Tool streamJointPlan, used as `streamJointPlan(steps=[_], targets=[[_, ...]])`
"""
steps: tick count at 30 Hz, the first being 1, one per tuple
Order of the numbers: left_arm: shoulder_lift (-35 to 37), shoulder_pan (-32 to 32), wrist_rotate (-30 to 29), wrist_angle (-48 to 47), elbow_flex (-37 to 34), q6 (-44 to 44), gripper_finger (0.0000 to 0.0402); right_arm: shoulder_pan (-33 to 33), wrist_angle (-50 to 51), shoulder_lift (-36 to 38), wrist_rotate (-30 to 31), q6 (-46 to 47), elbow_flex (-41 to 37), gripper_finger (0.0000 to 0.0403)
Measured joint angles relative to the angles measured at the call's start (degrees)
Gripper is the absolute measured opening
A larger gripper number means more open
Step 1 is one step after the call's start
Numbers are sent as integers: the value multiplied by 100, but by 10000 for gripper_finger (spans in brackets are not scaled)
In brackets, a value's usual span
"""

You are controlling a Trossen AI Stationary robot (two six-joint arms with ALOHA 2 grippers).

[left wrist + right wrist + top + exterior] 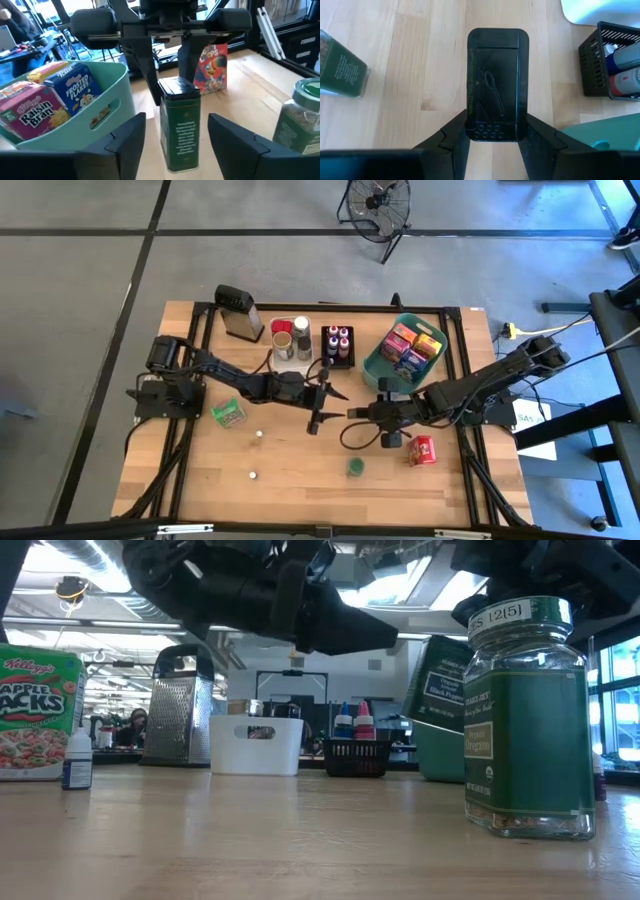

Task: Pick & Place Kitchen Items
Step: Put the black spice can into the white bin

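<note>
Right gripper [492,137] pinches the dark green tin [496,82]; left gripper [175,137] spread around it, label unreadable.

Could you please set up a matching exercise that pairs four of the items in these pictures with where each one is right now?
Items:
1. green tin
2. Raisin Bran box
3. spice jar
4. small bottles

Places:
A. in the teal basket
B. in the black tray
C. between the fingers of the right pincer
D. standing alone on the table

Pairs: 1-C, 2-A, 3-D, 4-B
</note>
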State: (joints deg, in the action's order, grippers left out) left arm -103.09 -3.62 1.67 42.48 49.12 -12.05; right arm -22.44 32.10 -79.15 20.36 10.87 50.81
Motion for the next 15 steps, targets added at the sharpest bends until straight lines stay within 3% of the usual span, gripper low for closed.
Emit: streamJointPlan(steps=[7,15], targets=[[-34,-61,28,91,0,-399,228,108,-27,0,1,-33,0,145],[-81,-79,-330,376,6,-517,228,283,-333,0,-30,-265,0,145]])
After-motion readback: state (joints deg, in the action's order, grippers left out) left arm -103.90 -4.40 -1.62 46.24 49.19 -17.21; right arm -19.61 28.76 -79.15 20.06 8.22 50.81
